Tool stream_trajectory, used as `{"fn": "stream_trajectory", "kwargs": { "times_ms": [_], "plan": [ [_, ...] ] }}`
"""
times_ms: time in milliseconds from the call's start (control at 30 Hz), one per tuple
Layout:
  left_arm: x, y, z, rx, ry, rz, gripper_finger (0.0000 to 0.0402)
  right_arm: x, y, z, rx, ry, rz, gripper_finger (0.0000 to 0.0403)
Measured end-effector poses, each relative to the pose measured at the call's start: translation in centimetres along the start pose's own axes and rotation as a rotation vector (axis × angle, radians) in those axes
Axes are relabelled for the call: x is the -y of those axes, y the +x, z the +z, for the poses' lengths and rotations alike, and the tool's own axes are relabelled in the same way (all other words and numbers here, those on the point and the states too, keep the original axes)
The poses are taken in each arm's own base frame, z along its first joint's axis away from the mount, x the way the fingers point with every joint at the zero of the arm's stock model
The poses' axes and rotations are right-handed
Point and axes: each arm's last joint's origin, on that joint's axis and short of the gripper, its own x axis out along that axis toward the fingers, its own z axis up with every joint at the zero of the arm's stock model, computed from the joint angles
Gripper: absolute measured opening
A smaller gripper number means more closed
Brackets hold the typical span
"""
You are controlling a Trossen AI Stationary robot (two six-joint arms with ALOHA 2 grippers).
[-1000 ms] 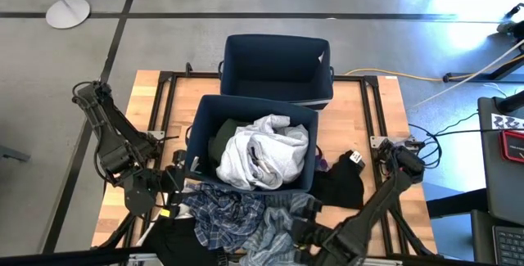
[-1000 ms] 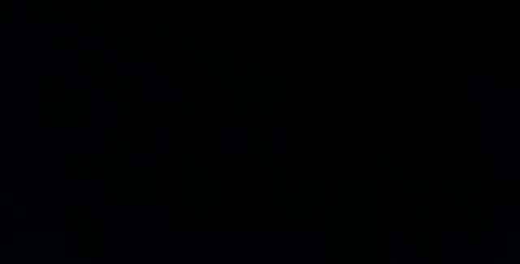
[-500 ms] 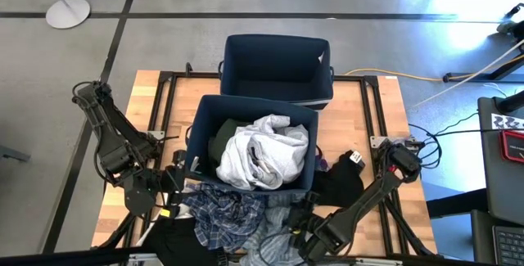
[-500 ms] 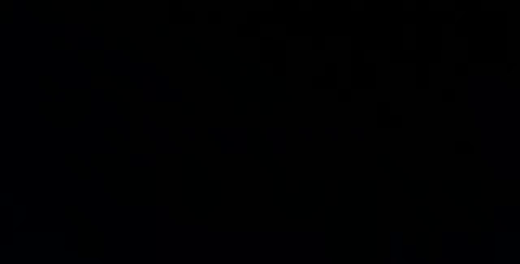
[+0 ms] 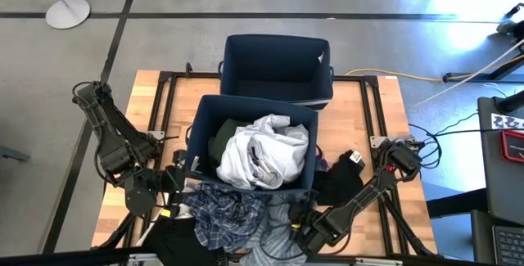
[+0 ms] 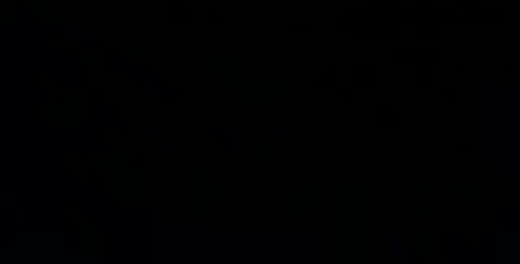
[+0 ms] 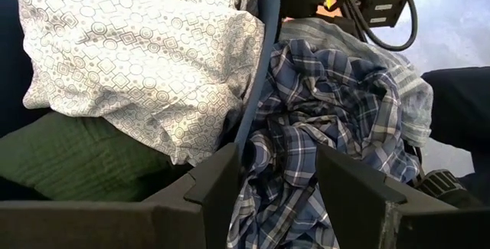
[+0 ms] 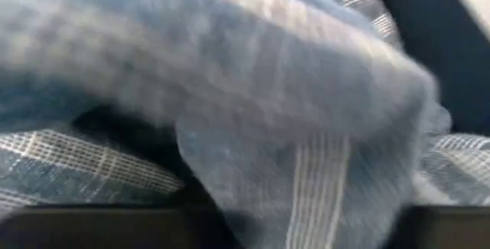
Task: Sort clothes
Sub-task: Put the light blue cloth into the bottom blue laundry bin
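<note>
High view: the right arm reaches in low from the table's right edge, its gripper (image 5: 304,232) down among the heap at the near edge, on the pale striped garment (image 5: 282,229); the right wrist view is filled with that striped cloth (image 8: 306,126) pressed up against the camera, and whether the jaws pinch it I cannot tell. The left arm folds at the near left corner, its gripper (image 5: 176,186) beside the near bin's corner; in the left wrist view its gripper (image 7: 279,184) has the jaws spread either side of the bin wall (image 7: 256,73), holding nothing, with the plaid shirt (image 7: 321,134) on one side and the white patterned garment (image 7: 130,57) and the olive garment (image 7: 69,161) on the other. Against a second ago the right gripper has moved down, deeper into the heap, and its jaws have been closing; the left arm has not moved. Next to the striped piece lies the plaid shirt (image 5: 225,215), and a black garment (image 5: 340,186) is spread to the right of the bin. The near bin (image 5: 201,131) holds white and olive clothes; the far bin (image 5: 274,65) touches it behind. The wooden table (image 5: 147,94) stands on grey floor (image 5: 246,4) with dark lines, a white stand base far left, cables far right. The low view is black.
</note>
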Motion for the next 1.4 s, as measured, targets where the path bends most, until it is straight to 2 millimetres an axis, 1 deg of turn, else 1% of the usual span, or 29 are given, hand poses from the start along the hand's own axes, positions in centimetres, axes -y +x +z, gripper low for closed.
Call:
{"fn": "stream_trajectory", "kwargs": {
  "times_ms": [100, 133, 167, 300, 367, 433, 533, 667, 800, 967, 1100, 1267, 1400],
  "plan": [
    [0.0, 0.0, 0.0, 0.001, -0.004, 0.001, 0.0166, 0.0, 0.0, -0.1, -0.032, -0.003, 0.018, 0.0026],
    [0.0, 0.0, 0.0, 0.001, -0.004, 0.001, 0.0166, -0.1, 0.0, -0.1, -0.033, -0.006, 0.024, 0.0017],
    [0.0, 0.0, 0.0, 0.002, -0.005, 0.002, 0.0166, -0.1, 0.0, -0.1, -0.032, -0.009, 0.033, 0.0016],
    [0.0, 0.0, 0.0, 0.002, -0.006, 0.002, 0.0166, -0.8, -0.5, 0.2, -0.044, -0.039, 0.083, 0.0034],
    [0.0, 0.0, 0.0, 0.002, -0.006, 0.002, 0.0166, -1.3, -1.1, 0.5, -0.049, -0.058, 0.099, 0.0029],
    [0.0, 0.0, 0.0, 0.002, -0.006, 0.002, 0.0166, -1.7, -2.0, 1.0, -0.042, -0.09, 0.092, 0.0015],
    [0.0, 0.0, 0.0, 0.002, -0.006, 0.002, 0.0166, -2.4, -3.7, 2.0, -0.006, -0.13, 0.081, 0.0014],
    [0.0, 0.0, 0.0, 0.002, -0.007, 0.002, 0.0166, -3.0, -6.1, 3.8, 0.038, -0.156, 0.067, 0.0026],
    [0.0, 0.0, 0.0, 0.003, -0.008, 0.002, 0.0166, -3.6, -8.7, 5.8, 0.077, -0.188, 0.092, 0.0016],
    [0.0, 0.0, 0.0, 0.003, -0.008, 0.001, 0.0166, -4.0, -12.2, 8.7, 0.21, -0.233, 0.099, 0.0014],
    [0.0, 0.0, 0.0, 0.003, -0.008, 0.002, 0.0166, -4.0, -14.8, 11.0, 0.306, -0.269, 0.109, 0.0026],
    [0.0, 0.0, 0.0, 0.003, -0.008, 0.002, 0.0166, -3.6, -17.9, 13.5, 0.43, -0.316, 0.095, 0.0013],
    [0.0, 0.0, 0.0, 0.003, -0.002, 0.002, 0.0166, -2.8, -20.5, 15.5, 0.534, -0.347, 0.061, 0.0014]
  ]
}}
